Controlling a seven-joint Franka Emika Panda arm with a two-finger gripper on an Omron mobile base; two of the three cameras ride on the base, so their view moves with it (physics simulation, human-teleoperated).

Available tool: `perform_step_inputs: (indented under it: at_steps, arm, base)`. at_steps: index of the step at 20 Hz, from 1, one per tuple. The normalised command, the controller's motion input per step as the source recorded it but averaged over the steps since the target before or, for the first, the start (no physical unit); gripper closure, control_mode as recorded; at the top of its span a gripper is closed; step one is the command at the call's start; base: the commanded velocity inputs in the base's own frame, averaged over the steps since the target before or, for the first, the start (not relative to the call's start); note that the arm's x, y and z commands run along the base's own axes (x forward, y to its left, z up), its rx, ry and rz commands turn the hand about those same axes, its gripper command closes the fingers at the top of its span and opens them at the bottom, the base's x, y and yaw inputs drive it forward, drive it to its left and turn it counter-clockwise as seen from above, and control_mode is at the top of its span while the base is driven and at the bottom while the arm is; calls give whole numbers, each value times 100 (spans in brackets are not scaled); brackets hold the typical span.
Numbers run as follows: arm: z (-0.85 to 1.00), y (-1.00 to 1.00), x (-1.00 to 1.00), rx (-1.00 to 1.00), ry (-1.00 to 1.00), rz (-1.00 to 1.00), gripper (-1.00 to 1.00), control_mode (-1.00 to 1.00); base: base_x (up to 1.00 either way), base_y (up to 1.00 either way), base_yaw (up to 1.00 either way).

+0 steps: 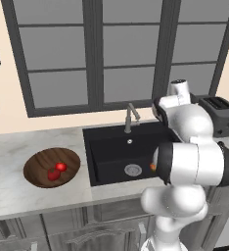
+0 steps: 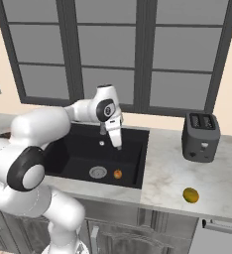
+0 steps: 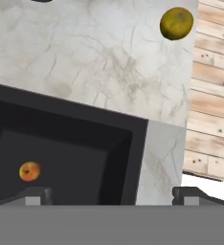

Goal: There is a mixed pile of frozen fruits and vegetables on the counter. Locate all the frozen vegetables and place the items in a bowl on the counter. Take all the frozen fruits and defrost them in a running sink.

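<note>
Even, flat rendered light; soft shadows, slight blur.

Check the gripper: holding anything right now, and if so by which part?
Nothing held. The gripper is open over the sink, fingers empty; the orange fruit lies loose on the basin floor.

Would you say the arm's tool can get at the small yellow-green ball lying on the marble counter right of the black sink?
Probably yes: the tool hangs open over the sink, and the yellow-green ball sits alone on bare counter, nothing above it.

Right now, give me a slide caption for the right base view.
Open gripper above the black sink holding an orange fruit; yellow-green fruit waits on the marble counter near the toaster.
</note>
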Motion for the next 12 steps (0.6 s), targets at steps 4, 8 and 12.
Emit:
perform_step_inputs:
  at_steps: [4, 8, 12]
  arm:
    - [0, 0, -24, 0, 0, -1, -100, -100]
    - [0, -7, -34, 0, -2, -3, -100, -100]
    - [1, -21, -34, 0, -2, -6, -100, -100]
  base:
    - [0, 0, 0]
    - [0, 0, 0]
    - [0, 0, 0]
